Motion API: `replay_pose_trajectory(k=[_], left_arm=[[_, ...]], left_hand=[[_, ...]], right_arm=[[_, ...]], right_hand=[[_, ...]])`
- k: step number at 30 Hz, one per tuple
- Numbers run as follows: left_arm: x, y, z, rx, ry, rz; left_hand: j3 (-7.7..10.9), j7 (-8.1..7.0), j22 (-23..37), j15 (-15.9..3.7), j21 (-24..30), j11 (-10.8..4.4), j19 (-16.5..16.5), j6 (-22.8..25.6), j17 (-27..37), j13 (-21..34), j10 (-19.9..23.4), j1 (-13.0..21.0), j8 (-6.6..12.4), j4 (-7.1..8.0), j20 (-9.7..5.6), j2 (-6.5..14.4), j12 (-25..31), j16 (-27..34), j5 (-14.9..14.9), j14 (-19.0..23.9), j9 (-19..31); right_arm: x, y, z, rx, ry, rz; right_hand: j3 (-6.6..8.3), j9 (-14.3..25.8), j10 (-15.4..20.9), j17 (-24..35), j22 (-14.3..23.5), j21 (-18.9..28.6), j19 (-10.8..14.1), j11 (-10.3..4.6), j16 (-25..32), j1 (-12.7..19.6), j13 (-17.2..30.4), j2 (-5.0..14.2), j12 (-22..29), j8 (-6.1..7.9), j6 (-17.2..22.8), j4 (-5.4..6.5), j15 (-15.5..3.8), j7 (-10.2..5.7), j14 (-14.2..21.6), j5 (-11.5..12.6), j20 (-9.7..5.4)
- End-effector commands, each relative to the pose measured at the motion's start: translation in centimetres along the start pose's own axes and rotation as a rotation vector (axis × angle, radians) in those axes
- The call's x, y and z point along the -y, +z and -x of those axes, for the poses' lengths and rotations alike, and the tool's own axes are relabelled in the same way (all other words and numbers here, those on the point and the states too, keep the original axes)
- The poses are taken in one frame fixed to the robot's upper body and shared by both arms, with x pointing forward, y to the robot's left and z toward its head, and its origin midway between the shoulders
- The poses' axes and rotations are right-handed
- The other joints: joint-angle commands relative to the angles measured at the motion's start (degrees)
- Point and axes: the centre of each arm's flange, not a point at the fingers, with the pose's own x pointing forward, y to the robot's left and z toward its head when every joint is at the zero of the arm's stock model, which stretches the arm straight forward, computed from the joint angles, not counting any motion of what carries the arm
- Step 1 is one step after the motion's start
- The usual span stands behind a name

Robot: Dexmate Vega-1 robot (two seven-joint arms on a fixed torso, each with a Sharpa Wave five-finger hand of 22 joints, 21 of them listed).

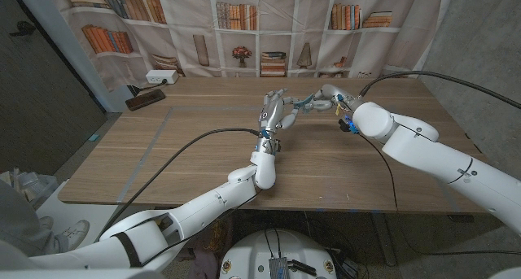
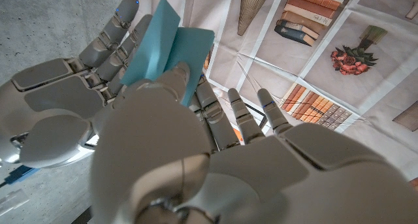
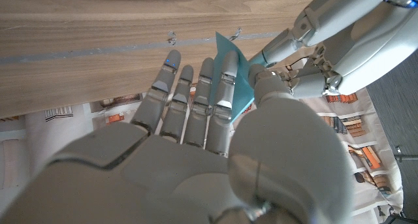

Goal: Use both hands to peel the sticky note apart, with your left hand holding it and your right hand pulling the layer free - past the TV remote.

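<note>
**Holding a teal sticky note between both hands above the surface**

Meeting over the far middle of the wooden surface [image 1: 203,161], the left hand [image 1: 275,112] and the right hand [image 1: 328,96] are raised fingertip to fingertip, with the sticky note [image 2: 164,44] caught between them.

The note is a plain teal-blue paper with sharp corners and no visible writing. In the left wrist view it reads as two flat leaves that overlap and fan slightly apart, one corner reaching beyond the fingertips. The left hand grasps it with the thumb [image 2: 173,80] pressed on the near face, the paper standing up from that thumb toward the right hand's fingers just beyond it.

In the right wrist view the sticky note [image 3: 234,70] shows as a narrow, edge-on wedge. Its long axis runs along the right hand's fingers, the pointed corner aimed away from the palm toward the surface. The right hand pinches it between the thumb [image 3: 268,87] and the neighbouring fingers, the other fingers lying straight and side by side.

From the head view the note itself is just a small teal patch between the two hands. Well away from the left hand, near the far corner of the surface, lies a dark flat device [image 1: 145,99], with a white box [image 1: 159,76] just behind it.
</note>
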Motion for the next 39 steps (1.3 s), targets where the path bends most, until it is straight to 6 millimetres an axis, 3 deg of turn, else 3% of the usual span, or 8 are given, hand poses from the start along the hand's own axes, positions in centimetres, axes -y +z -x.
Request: replay_pose_trajectory(k=[1,14,20,39], left_arm=[[0.0,-0.1,-0.01,-0.013,0.006,0.021],[0.03,-0.2,0.14,-0.029,0.006,0.066],[-0.02,-0.24,0.16,-0.025,0.005,0.063],[-0.01,-0.25,0.22,0.003,-0.007,0.045]], left_hand=[[-0.07,-0.1,-0.3,-6.32,-0.3,-0.19,0.2,0.5,-0.1,0.3,0.6,0.1,0.3,-0.01,-0.15,0.0,0.2,0.7,-0.2,0.2,0.2],[0.08,0.16,-2.1,-6.94,-0.7,-0.07,1.0,0.9,-0.9,0.2,1.0,0.0,0.38,-0.12,-0.71,0.1,0.4,1.1,-0.2,0.5,0.2],[0.14,0.26,-2.7,-7.21,-0.9,-0.17,1.2,1.2,-1.2,0.2,1.2,0.0,0.47,-0.18,-0.91,0.1,0.5,1.1,-0.3,0.5,0.2],[0.17,-0.66,-4.8,-8.51,-1.8,-0.3,0.9,2.2,-2.0,0.0,1.1,-0.4,0.64,-0.09,-1.36,0.1,0.3,1.2,-0.4,-0.5,0.1]], right_arm=[[-0.19,0.04,0.45,0.026,-0.086,-0.024],[-0.47,-0.32,0.53,0.047,-0.135,-0.01],[-0.49,-0.35,0.42,0.043,-0.134,0.0],[-0.35,-0.47,0.13,0.025,-0.116,0.044]], right_hand=[[0.53,1.2,1.9,-0.1,0.4,0.9,1.1,-1.5,0.5,2.0,0.0,0.19,0.5,0.8,1.8,-0.29,-1.97,-0.6,2.2,-0.6,-1.62],[1.13,2.6,3.2,-0.1,0.8,1.1,0.8,-2.9,0.2,3.0,0.1,0.95,0.6,1.19,2.3,0.23,-5.19,-0.25,3.5,-1.2,-3.32],[1.42,3.4,3.5,0.0,1.0,1.2,0.5,-3.13,0.0,2.8,0.2,1.77,0.5,1.29,2.1,0.76,-5.47,0.0,3.3,-1.1,-3.59],[1.32,5.7,4.3,0.1,1.2,1.4,0.2,-3.4,-0.4,1.7,0.4,1.3,0.5,2.76,3.1,1.25,-5.98,0.27,3.0,0.4,-3.65]])
